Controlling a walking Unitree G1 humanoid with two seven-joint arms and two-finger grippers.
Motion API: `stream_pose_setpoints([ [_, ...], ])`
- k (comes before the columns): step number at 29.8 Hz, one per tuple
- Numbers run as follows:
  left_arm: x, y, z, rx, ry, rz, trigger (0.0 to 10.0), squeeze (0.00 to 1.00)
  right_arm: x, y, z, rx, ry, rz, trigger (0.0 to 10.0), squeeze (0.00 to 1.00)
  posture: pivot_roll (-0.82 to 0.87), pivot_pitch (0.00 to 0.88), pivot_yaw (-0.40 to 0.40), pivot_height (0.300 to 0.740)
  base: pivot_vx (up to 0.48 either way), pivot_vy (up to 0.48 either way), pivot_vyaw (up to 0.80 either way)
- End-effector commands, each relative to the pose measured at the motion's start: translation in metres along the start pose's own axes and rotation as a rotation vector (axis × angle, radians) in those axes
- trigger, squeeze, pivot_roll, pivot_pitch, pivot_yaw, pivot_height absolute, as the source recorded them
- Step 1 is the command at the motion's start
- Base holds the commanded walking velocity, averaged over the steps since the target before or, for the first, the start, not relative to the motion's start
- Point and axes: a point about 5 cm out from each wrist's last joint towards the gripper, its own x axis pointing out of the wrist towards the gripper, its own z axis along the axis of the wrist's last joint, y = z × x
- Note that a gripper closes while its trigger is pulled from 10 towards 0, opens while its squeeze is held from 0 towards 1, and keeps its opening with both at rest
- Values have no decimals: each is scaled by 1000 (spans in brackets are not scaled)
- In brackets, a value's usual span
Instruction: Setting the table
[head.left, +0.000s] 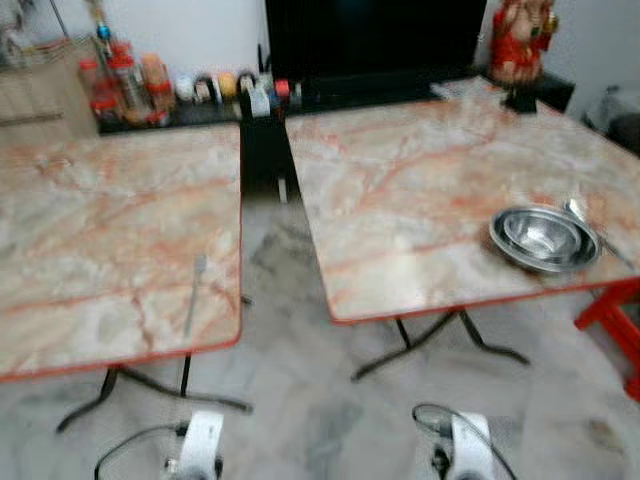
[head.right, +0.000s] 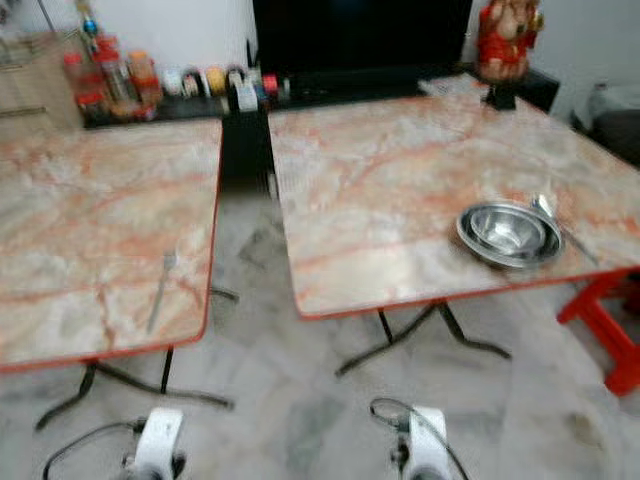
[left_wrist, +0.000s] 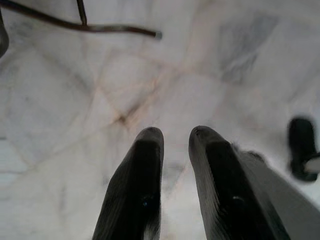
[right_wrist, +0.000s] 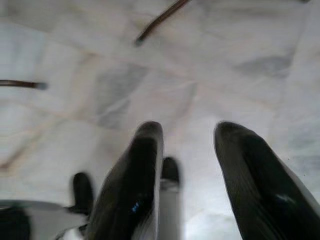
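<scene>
- Progress, my read: barely begun. One place is half laid on the rt table, the lt table has a single utensil, and my hands carry nothing.
- Lt table (head.left: 60, 250): 1 fork (head.left: 193, 305) lying near the front edge, towards the gap; no plate or bowl beside it.
- Lt gripper (left_wrist: 175, 145): hangs low over the floor (left_wrist: 75, 125), jaws a little apart, nothing between them.
- Back shelf: a cluster of jars (head.left: 125, 85), too blurred to count.
- Rt gripper (right_wrist: 187, 135): also low over the floor, jaws wide apart, holding nothing.
- Rt table (head.left: 400, 200): bowls (head.left: 545, 238) nested near the front rt corner, looks like 2, can't be sure; 1 spoon (head.left: 580, 212) just beside them on the rt.
- On the black cabinet behind rt table: 1 red figurine (head.left: 520, 40).
- Count: 2 tables, 1 fork, 1 spoon, approx 2 bowls.
- Left to do, as I judge it: bring fork to the bowls or lay a second place.
</scene>
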Motion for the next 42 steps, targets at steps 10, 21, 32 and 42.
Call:
stream_pose_setpoints([
  [10, 1, -3, 3, -8, -1, -5, 10000, 0, 1, -4, 4, -4, -16, -9, 10000, 0, -51, 0, 49, 740, 0, 366, 0],
  [21, 1, -7, 3, -6, 2, -13, 10000, 0, 0, -7, 4, -5, -22, -17, 10000, 0, -62, 0, 53, 740, 0, 368, 0],
  [32, 1, -7, 3, -7, 2, -13, 10000, 0, 1, -8, 11, -44, -60, -24, 10000, 0, -65, 0, 50, 740, 0, 367, 360],
  [42, 1, -8, 3, 0, 2, -17, 10000, 0, 1, -7, 12, -74, -58, -11, 10000, 0, -65, 0, 49, 740, 0, 369, 0],
])
